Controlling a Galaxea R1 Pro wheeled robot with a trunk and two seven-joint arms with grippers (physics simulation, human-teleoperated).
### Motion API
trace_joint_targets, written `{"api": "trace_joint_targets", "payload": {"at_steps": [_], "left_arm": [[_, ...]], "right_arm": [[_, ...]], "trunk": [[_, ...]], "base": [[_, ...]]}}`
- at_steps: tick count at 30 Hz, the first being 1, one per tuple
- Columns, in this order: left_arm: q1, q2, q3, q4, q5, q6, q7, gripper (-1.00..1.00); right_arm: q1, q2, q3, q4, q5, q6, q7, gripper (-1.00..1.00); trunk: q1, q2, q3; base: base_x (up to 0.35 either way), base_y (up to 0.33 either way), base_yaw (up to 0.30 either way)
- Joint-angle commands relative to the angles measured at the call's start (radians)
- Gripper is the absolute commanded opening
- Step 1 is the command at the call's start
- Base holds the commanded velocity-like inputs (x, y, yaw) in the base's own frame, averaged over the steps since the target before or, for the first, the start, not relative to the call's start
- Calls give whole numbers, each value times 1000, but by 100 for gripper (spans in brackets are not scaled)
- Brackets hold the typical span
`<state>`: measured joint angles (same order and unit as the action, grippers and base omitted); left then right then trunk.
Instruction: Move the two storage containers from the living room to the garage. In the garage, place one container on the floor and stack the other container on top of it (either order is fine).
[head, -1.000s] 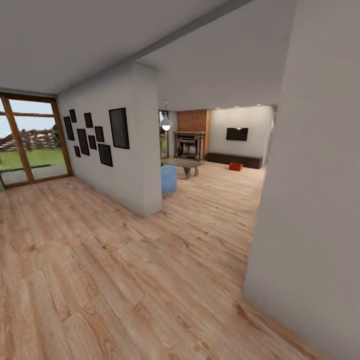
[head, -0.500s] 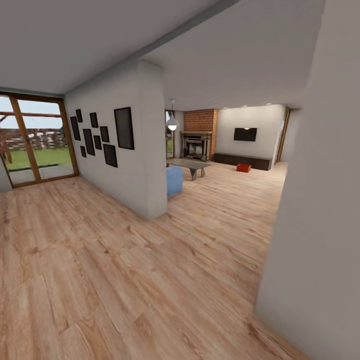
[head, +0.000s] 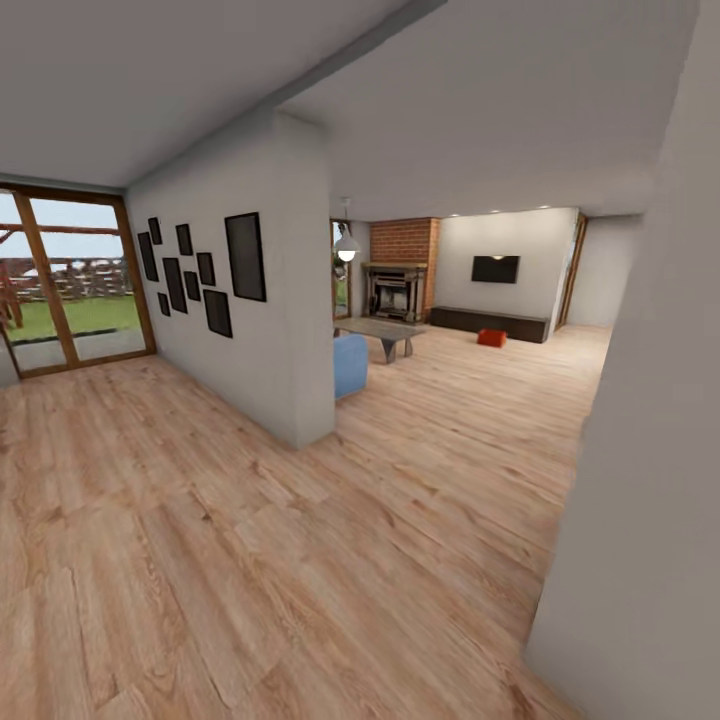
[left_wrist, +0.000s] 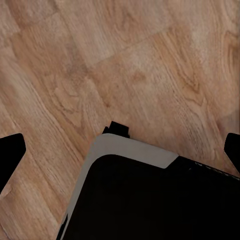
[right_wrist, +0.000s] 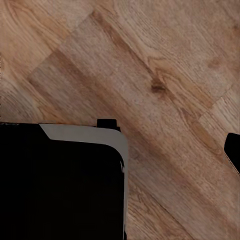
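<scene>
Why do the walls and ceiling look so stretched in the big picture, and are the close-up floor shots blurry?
Head view: wide-angle stretch pulls the near wall and ceiling outward; the far orange-red container is tiny but crisp; a lit pendant lamp glows. Left wrist view: the wood floor grain is slightly soft. Right wrist view: similar softness, no glare.

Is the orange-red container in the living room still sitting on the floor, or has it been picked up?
On the floor. The orange-red container rests on the wood plank floor in front of the low dark bench, far from the robot.
</scene>
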<state>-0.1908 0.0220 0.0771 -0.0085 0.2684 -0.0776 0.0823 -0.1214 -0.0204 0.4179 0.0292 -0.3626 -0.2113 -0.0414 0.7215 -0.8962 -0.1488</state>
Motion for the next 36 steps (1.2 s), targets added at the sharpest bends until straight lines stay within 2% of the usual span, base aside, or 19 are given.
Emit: {"api": "trace_joint_targets", "payload": {"at_steps": [1, 10, 36], "left_arm": [[-1, 0, 7, 1, 0, -3, 1, 100], [-1, 1, 8, 1, 0, -2, 1, 100], [-1, 1, 9, 1, 2, -4, 1, 100]], "right_arm": [[-1, 0, 8, 3, -7, -6, -1, 100], [-1, 0, 10, 3, -7, -5, 4, 100], [-1, 0, 13, 3, -7, -2, -3, 100]], "trunk": [[1, -1, -1], [1, -1, 4], [1, -1, 4]], "base": [[322, 0, 126], [322, 0, 147], [322, 0, 2]]}}
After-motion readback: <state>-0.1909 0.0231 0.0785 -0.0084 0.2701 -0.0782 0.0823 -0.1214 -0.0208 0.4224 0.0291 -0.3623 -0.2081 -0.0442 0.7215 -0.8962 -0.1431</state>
